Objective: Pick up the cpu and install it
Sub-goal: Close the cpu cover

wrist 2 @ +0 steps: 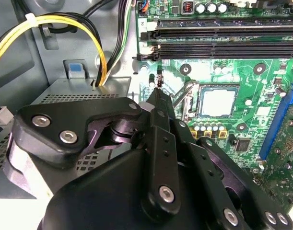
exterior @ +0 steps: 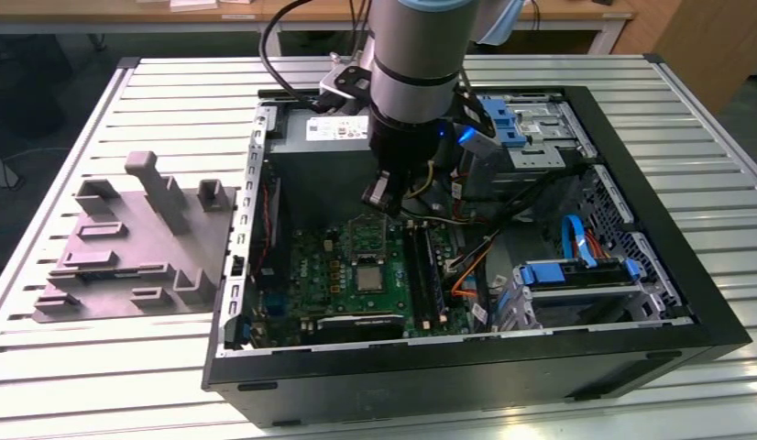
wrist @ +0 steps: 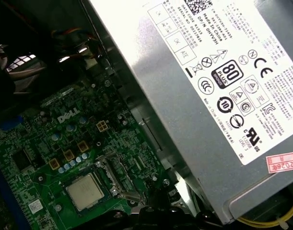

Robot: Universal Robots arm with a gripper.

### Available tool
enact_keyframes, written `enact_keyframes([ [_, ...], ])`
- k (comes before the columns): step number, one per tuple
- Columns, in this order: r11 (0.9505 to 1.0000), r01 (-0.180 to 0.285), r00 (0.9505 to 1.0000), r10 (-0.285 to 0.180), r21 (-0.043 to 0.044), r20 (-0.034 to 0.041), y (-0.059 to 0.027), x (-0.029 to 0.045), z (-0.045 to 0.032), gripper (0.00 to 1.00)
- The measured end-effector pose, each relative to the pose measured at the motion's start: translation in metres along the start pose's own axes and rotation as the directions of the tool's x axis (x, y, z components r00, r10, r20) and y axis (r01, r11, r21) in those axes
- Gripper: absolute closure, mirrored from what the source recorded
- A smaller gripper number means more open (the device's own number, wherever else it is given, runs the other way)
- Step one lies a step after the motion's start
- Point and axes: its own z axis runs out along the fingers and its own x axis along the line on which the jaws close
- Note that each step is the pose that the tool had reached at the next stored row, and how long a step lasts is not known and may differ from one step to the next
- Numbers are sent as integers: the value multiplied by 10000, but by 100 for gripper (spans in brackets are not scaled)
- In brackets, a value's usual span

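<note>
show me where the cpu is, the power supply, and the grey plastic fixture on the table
cpu (wrist 2: 217, 102): second wrist view, centre of its silver top, seated in the socket.
power supply (wrist: 208, 110): first wrist view, its labelled metal face.
grey plastic fixture (exterior: 122, 257): exterior view, its flat base.

Robotics lab or test workshop. Open PC case (exterior: 477, 367) lies flat on a slatted aluminium-profile surface (exterior: 110, 367), with a grey plastic fixture (exterior: 128, 243) beside it at the exterior view's left. Wooden desks (exterior: 134, 11) and cabling run along the back, and the robot arm (exterior: 415, 64) hangs over the case.
</note>
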Motion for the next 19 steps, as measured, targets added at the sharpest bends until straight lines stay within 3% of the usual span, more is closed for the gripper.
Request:
enact_keyframes([
  [13,10000,23,10000,-23,-4,-12,2,-1,-29,89],
  [19,9998,157,9996,-153,131,-249,2,-1,-29,89],
])
